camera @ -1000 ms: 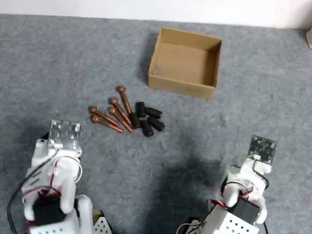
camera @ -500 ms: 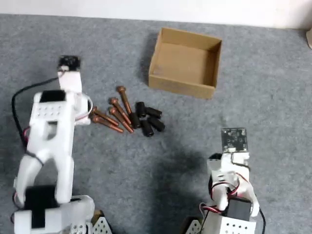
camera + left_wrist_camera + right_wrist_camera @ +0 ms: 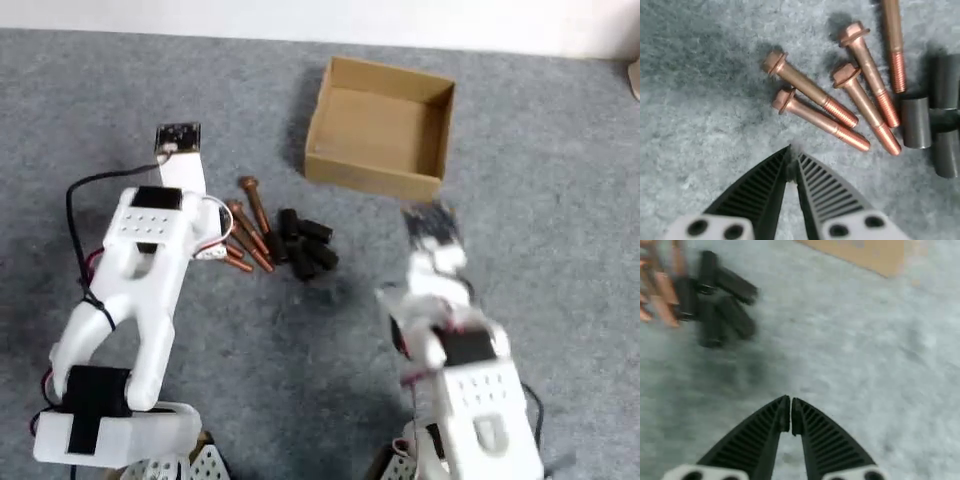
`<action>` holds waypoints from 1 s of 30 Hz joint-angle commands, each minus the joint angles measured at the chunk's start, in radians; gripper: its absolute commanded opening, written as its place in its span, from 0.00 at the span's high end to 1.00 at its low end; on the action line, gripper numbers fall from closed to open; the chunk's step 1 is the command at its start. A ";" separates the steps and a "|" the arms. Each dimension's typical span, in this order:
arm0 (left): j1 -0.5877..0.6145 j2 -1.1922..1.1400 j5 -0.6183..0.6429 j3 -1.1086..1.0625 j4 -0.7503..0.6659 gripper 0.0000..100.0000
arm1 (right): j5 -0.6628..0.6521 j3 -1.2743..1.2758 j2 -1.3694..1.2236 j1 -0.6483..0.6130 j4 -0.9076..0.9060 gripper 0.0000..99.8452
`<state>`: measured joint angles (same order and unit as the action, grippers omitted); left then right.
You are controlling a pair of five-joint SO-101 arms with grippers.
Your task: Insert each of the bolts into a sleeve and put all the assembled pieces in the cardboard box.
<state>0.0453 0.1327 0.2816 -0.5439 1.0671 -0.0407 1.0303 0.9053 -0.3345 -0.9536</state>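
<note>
On grey carpet (image 3: 695,120) | copper bolts (image 3: 812,96), threaded tips | dark tubular sleeves (image 3: 916,122)

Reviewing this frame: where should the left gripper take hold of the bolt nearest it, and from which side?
Probably the smooth shank of the nearest bolt, just behind its head, coming straight down with the left gripper opened across it. The bolt lies flat on the carpet. Its gripper-facing side is free, while a second bolt lies close along the other side.
</note>
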 commanded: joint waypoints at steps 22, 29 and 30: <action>0.108 0.008 0.025 -0.028 -0.054 0.99 | 0.054 -1.547 -1.561 -0.371 -0.297 0.99; 0.108 0.005 0.025 -0.050 -0.114 0.99 | 0.037 -1.649 -1.583 -0.364 -0.348 0.99; 0.108 0.008 0.025 -0.054 -0.120 0.99 | 0.018 -1.664 -1.583 -0.364 -0.371 0.99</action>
<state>0.1450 0.1327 0.3030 -0.5976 0.9812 0.0084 -0.5654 -0.6935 -0.6951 -1.2727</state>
